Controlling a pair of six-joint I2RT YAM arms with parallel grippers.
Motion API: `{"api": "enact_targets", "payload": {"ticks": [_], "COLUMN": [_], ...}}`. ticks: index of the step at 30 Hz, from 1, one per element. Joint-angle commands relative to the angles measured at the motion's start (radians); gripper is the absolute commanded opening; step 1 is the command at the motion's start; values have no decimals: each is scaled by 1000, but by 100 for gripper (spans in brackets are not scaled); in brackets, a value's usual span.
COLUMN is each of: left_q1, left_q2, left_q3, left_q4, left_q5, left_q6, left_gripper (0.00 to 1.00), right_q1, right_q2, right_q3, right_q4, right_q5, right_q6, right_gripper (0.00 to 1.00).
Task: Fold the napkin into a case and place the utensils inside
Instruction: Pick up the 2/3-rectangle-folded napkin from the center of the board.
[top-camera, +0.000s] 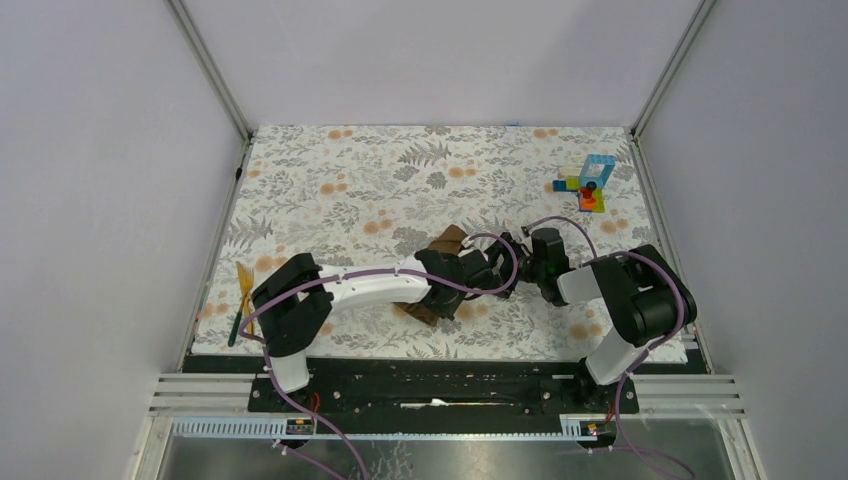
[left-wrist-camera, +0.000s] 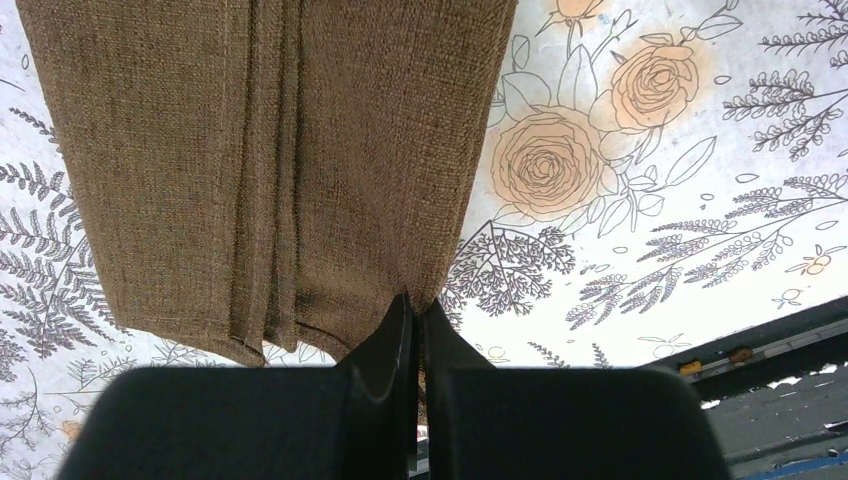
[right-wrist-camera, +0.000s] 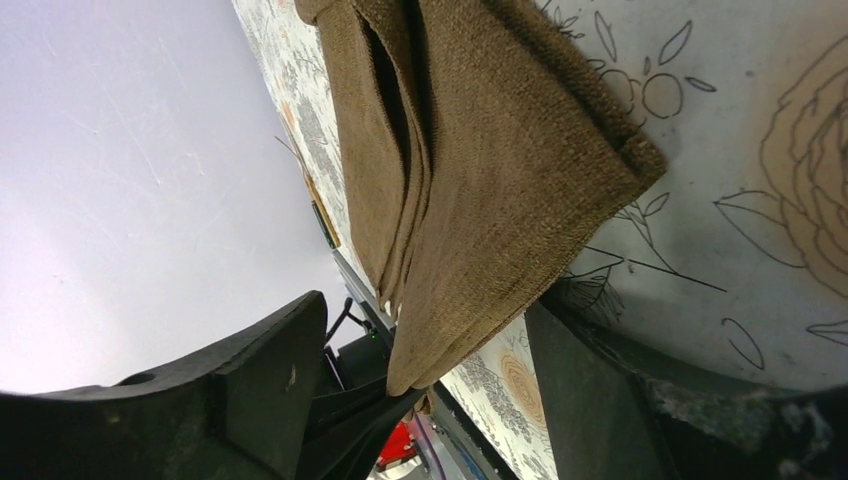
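The brown napkin (top-camera: 447, 243) lies folded in several layers mid-table, mostly hidden under the left arm in the top view. My left gripper (left-wrist-camera: 418, 305) is shut on the napkin's (left-wrist-camera: 270, 160) near corner, which is lifted slightly. My right gripper (right-wrist-camera: 425, 310) faces it from the right with its jaws open. The napkin's (right-wrist-camera: 490, 170) pinched edge hangs between the right fingers (right-wrist-camera: 270, 360) without touching either. In the top view the two grippers meet, left (top-camera: 492, 270) and right (top-camera: 528, 265). The yellow utensils (top-camera: 243, 285) lie at the table's left edge, far from both grippers.
A small stack of colourful toy blocks (top-camera: 590, 183) stands at the back right. The floral table covering (top-camera: 380, 170) spreads under everything. White walls close in the left, right and back sides, and a black rail (top-camera: 450, 375) runs along the near edge.
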Motion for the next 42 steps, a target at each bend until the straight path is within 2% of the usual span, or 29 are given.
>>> {"api": "enact_targets", "payload": {"ticks": [1,5,14,25,30,34,42], "left_q1": [5,5,3,2,-5,-10,-22], "left_q2": [-50,-59,-67,-62,-57,-55,9], "left_q3": [1,-9,-23,-25,-19,-22,22], "left_q4": [5,10,22,34,36,62,198], "left_q5": [16,24,40,63,70,102,231], "left_q6": [-3,-8,-14,-16,-16,-22,-57], "left_gripper": [0,0,0,0,0,0,0], "right_q1": [11,3,-28,-44,-53,-60,-114], "right_q2": [-11,-34,-35,-74,-78,-100,-173], "right_q3": [-4,-1,26,44,61,91,192], "right_q4": [-20,-50,-61,-135,-160,-254,-553], "right_q5": [34,66,84,110,119,142,199], "right_q6": [-15,-39,-62,-119,-148,-215,-431], "right_gripper": [76,71,52,37,22,0,0]}}
